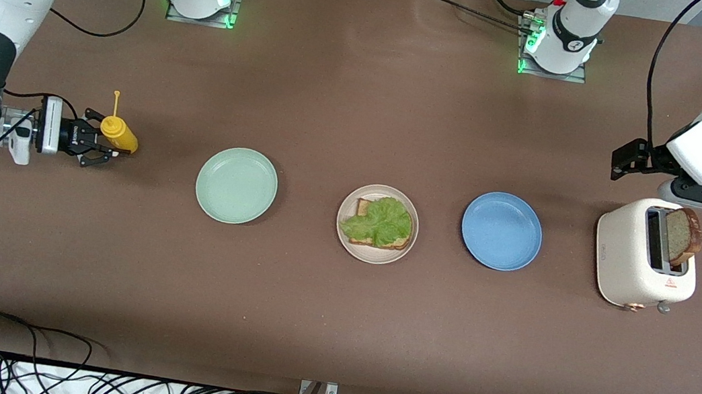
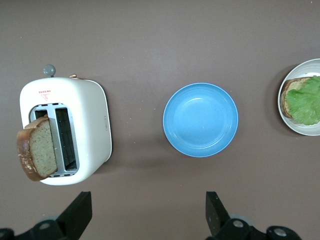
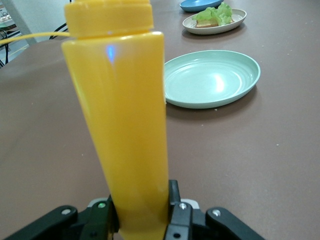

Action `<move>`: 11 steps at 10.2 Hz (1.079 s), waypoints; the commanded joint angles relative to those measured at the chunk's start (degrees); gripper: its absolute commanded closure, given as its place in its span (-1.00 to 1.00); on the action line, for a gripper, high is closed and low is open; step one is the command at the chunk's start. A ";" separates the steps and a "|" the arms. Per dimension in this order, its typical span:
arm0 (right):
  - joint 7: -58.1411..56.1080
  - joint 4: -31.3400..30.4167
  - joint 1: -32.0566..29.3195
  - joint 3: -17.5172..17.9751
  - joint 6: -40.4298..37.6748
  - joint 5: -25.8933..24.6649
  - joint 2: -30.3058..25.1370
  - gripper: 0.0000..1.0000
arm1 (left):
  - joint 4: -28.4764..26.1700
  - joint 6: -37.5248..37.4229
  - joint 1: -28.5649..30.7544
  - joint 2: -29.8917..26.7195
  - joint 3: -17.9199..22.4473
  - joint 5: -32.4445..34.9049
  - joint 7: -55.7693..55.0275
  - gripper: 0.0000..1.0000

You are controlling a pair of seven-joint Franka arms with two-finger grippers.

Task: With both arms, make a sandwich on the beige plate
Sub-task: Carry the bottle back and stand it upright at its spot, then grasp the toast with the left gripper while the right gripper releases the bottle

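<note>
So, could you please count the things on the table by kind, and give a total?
Plates: 3, mint-green, beige, blue
Bread slices: 2, under the lettuce, in the toaster
Lettuce leaves: 1
Toasters: 1
Yellow squeeze bottles: 1
Total: 8

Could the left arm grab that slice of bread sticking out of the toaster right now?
Probably yes. The left gripper hangs open over the table beside the toaster, and the bread slice stands well out of its slot with nothing covering it.
</note>
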 commanded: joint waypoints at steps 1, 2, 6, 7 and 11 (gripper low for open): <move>-4.29 0.32 -0.91 0.50 -1.13 2.12 0.93 1.00 | 0.67 -0.21 2.40 1.37 -0.03 -0.51 0.64 -1.00; -5.42 0.32 -1.18 1.72 -1.31 2.74 1.03 1.00 | 0.67 0.14 5.11 2.60 -0.03 -0.42 2.12 -1.00; -5.87 0.32 -8.73 10.42 -1.57 3.71 1.90 1.00 | 5.32 1.72 16.54 11.73 -0.03 -0.24 14.35 -1.00; -5.79 0.32 -9.26 10.69 -1.57 3.71 2.43 1.00 | 5.33 2.68 17.35 13.49 -0.03 1.76 14.35 -1.00; -5.96 0.32 -10.05 11.74 -1.75 4.67 3.57 1.00 | 4.45 5.15 19.11 19.56 -0.03 7.57 13.56 -1.00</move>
